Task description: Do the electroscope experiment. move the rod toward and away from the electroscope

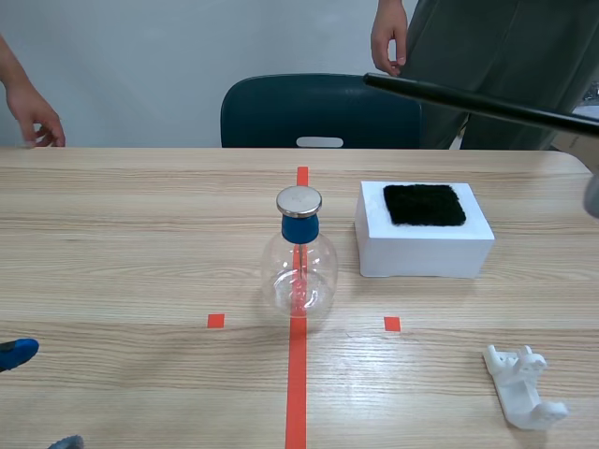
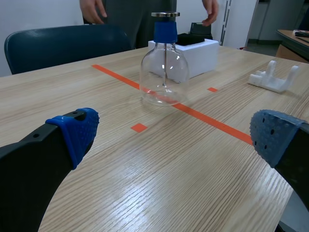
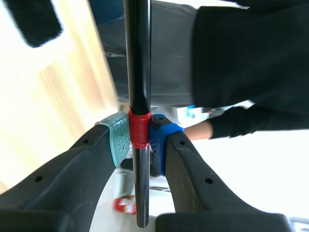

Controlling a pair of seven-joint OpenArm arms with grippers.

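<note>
The electroscope (image 1: 299, 267) is a clear glass flask with a blue neck and a round metal cap, standing on the red centre line; it also shows ahead of my left gripper as the electroscope (image 2: 164, 63). A black rod (image 1: 468, 101) hangs in the air above the white box, coming in from the right. In the right wrist view my right gripper (image 3: 140, 137) is shut on the rod (image 3: 138, 58) at its red band. My left gripper (image 2: 174, 135) is open low over the near-left table, and only its blue and grey fingertips show in the scene view.
A white foam box (image 1: 424, 234) with a black cloth (image 1: 424, 204) on top stands right of the flask. A white plastic stand (image 1: 522, 388) lies at the near right. A dark chair (image 1: 318, 112) and people's hands (image 1: 388, 37) are at the far edge.
</note>
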